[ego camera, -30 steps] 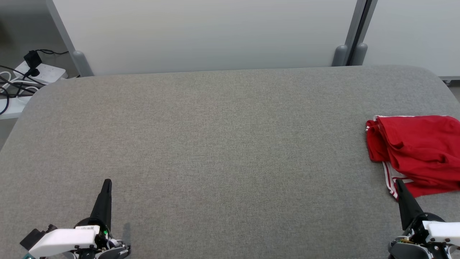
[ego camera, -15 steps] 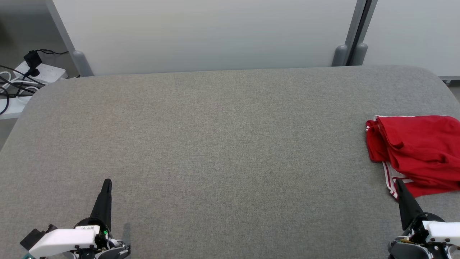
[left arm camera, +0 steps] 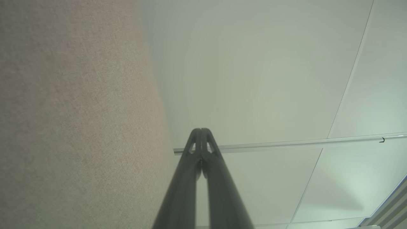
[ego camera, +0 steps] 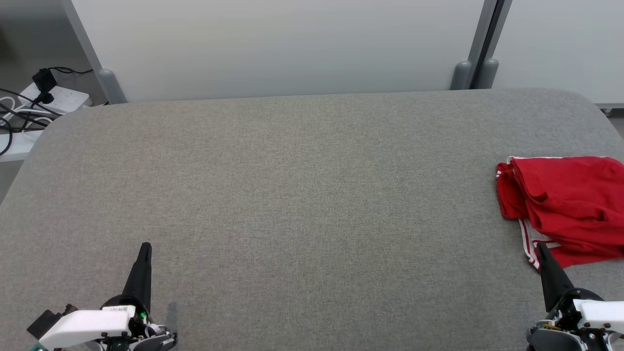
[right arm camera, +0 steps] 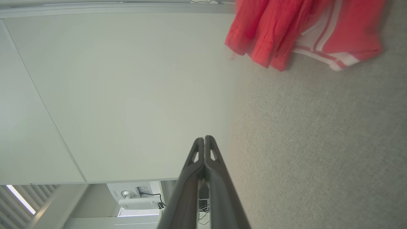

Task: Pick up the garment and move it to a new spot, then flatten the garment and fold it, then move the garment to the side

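Note:
A crumpled red garment [ego camera: 565,204] with white side stripes lies at the right edge of the grey fabric table [ego camera: 302,195], partly cut off by the picture's edge. In the right wrist view the garment [right arm camera: 302,28] sits at the top right. My right gripper [ego camera: 540,247] rests at the lower right, shut and empty, its tip just in front of the garment's striped hem. Its fingertips [right arm camera: 205,140] are pressed together. My left gripper [ego camera: 145,247] rests at the lower left, shut on nothing, with both fingers [left arm camera: 201,132] meeting at the tip.
A pale partition wall [ego camera: 282,44] with grey posts [ego camera: 460,73] stands behind the table. A power strip with cables [ego camera: 44,97] lies on the floor at the far left.

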You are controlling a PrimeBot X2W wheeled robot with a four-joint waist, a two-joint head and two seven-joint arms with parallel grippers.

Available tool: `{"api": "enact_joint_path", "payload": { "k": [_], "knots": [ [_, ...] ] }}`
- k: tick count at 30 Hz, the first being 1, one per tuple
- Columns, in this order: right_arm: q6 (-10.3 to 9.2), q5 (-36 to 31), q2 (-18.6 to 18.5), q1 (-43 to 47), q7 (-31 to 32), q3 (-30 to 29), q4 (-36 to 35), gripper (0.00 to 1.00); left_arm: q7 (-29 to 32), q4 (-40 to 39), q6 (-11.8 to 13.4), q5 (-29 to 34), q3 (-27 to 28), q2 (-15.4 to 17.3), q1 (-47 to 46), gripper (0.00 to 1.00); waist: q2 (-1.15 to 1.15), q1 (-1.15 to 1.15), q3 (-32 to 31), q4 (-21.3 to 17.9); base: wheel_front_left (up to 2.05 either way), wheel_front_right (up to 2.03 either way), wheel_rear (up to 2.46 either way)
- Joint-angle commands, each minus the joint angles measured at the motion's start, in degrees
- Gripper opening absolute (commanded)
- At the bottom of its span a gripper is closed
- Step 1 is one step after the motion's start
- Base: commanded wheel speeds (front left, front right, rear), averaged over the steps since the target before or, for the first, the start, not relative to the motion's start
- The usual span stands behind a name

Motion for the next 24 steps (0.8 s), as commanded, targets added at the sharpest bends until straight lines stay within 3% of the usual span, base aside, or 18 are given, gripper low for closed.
{"api": "enact_joint_path", "payload": {
  "k": [1,24],
  "knots": [
    [0.11,-0.36,-0.63,-2.57,0.56,0.85,-1.54,0.00,0.37,-1.32,-0.43,-0.25,1.90,0.45,-3.22,0.00,0.00,0.00,0.00,0.00,0.00,0.00,0.00],
    [0.11,-0.41,-0.59,-2.57,0.61,0.79,-1.53,0.00,0.37,-1.32,-0.43,-0.25,1.89,0.45,-3.21,0.00,0.00,0.00,0.00,0.00,0.00,0.00,0.00]
  ]
}}
